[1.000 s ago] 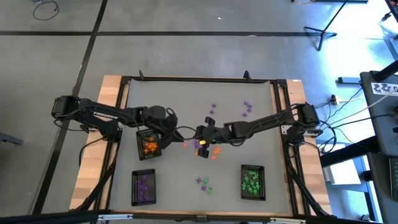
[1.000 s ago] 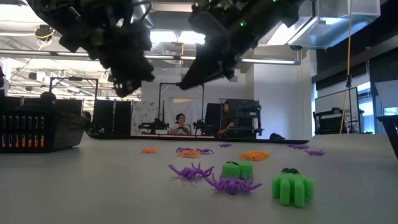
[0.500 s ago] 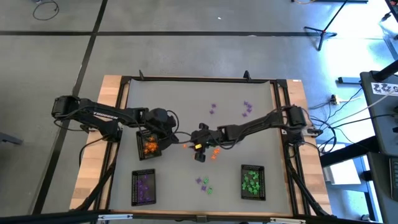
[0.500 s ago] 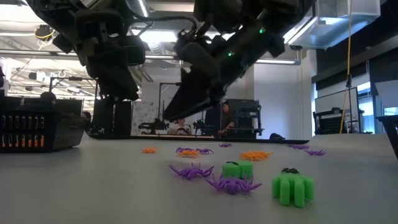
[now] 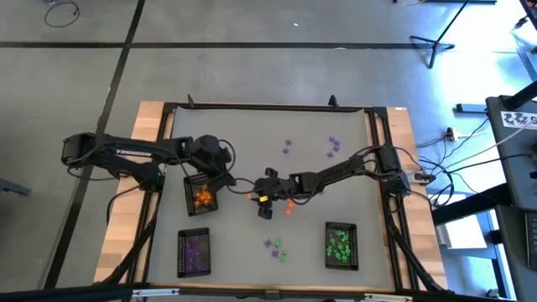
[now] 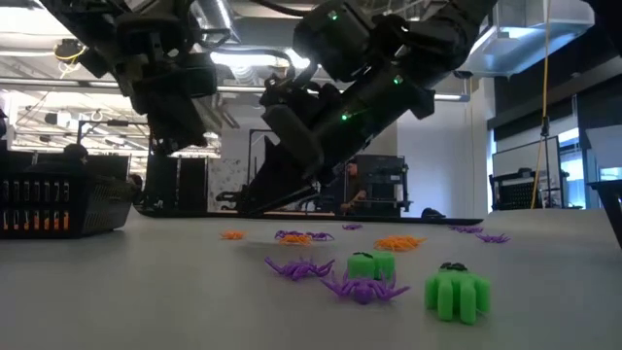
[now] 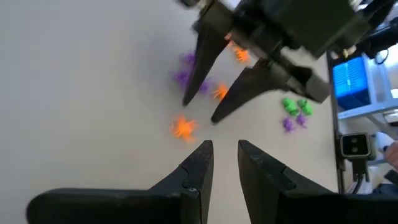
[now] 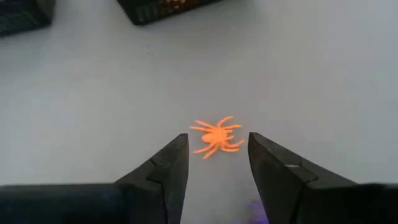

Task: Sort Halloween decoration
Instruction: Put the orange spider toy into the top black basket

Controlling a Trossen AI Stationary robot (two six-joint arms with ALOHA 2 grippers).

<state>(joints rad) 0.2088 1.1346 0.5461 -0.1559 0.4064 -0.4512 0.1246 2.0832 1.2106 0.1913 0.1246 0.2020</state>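
The right gripper [image 8: 213, 163] hangs low over the middle of the grey table [image 5: 336, 180], its two dark fingers [image 8: 166, 171] spread apart with nothing between them, aimed down at a small orange plastic spider [image 8: 216, 134] lying flat just beyond the tips. From the left arm's camera those same fingers [image 7: 200, 65] slant down like an open pair of tongs, one tip on each side of another orange bit [image 7: 218, 93], so there is more than one orange piece close in here. I'd keep the jaws centred on the spider's body, not its thin legs, come down until the tips nearly touch the table, then close gently; a pinch on one leg would likely flick it away.

The left gripper [image 7: 221, 154] waits just beside the black mesh tray holding orange pieces [image 5: 201, 195], its fingers a narrow gap apart and empty.

Farther out, loose orange trinkets [image 5: 291, 205] lie near the right gripper, purple spiders [image 5: 288, 147] sit toward the far side, and a green and purple cluster [image 5: 276, 247] lies nearer the front. The black mesh tray of purple pieces [image 5: 195, 251] and the black mesh tray of green pieces [image 5: 340, 244] stand at the front corners. The orange spider belongs in the orange tray, a short carry past the left arm, so lift clear of it.
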